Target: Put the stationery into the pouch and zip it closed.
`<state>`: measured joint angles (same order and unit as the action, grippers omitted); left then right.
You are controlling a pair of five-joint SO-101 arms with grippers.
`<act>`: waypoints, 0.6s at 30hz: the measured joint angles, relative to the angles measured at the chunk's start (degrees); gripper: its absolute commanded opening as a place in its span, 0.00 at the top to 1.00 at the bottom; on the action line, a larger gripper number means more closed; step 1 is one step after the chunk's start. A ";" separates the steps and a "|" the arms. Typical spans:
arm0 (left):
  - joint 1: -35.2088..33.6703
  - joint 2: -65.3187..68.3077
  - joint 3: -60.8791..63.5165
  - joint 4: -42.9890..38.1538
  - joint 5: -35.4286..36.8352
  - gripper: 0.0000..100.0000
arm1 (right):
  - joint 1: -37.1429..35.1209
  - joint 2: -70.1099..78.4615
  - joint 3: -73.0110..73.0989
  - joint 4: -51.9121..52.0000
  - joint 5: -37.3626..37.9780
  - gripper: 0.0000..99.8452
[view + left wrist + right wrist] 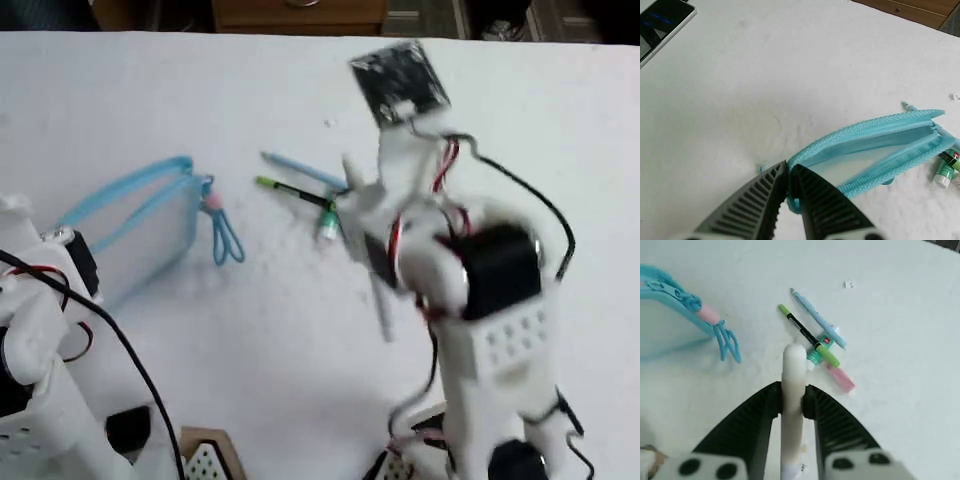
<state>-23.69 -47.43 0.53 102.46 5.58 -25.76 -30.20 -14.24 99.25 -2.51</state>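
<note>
- Standing by the white table [300,390], I see the pouch [140,225] lying at about nine o'clock. Its blue zip is open and its looped cord [225,238] points toward the middle.
- The left gripper [788,168] has its jaws pressed together, pinching the pouch's end corner.
- The right gripper [792,388] hangs near the table's centre, jaws clamped on a white stick [792,415].
- Just past it, toward twelve o'clock, a blue pen [300,170], a green-and-black pen [290,190], a green-capped tube [327,225] and a pink piece [841,380] lie touching in a small pile.
- A black device [400,80] sits to the far left, beyond the pouch.
</note>
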 measured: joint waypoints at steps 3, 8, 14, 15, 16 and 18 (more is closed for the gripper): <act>0.00 0.00 0.00 0.00 0.00 0.98 | -3.52 -5.71 3.16 -3.96 -7.21 0.98; 0.00 0.00 0.00 0.00 0.00 0.98 | -9.93 -13.80 7.38 -16.44 -11.08 0.98; 0.00 0.00 0.00 0.00 0.00 0.98 | -10.20 -21.19 16.88 -40.00 -12.48 0.98; 0.00 0.00 0.00 0.00 0.00 0.98 | -10.29 -22.33 18.90 -44.75 -12.57 0.98; 0.00 0.00 0.00 0.00 0.00 0.98 | -10.64 -23.21 21.10 -49.67 -12.66 0.98; 0.00 0.00 0.00 0.00 0.00 0.98 | -10.73 -24.53 26.02 -59.87 -12.66 0.98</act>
<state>-23.69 -47.43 0.53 102.46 5.58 -36.48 -54.73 11.78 39.38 -15.16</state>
